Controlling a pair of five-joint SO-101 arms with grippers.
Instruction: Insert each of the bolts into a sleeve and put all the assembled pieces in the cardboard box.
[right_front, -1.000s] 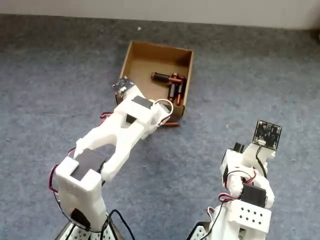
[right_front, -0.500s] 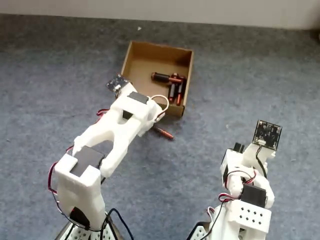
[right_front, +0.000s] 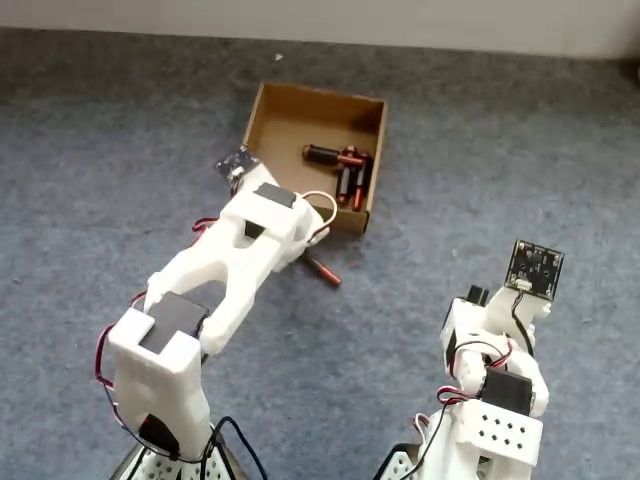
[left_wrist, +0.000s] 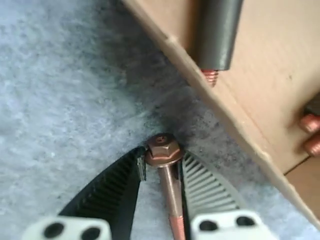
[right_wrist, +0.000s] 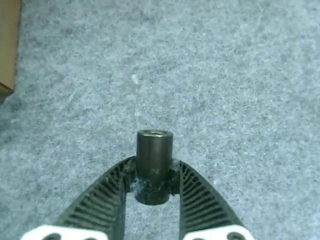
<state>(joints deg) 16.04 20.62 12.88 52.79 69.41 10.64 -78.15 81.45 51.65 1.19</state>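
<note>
Fingers on both arms are clamped on parts over the grey carpeted tabletop. At the far middle sits the cardboard box, with several assembled pieces lying near its right wall in the high view. Well apart from it, the right gripper grips a dark sleeve, bore facing away from the wrist. Just beside the box's outer wall, the left gripper pinches a copper bolt — held right below its hex head.

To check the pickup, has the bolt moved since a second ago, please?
Yes: the bolt's free end has swung away from the cardboard box, down the high view.
</note>
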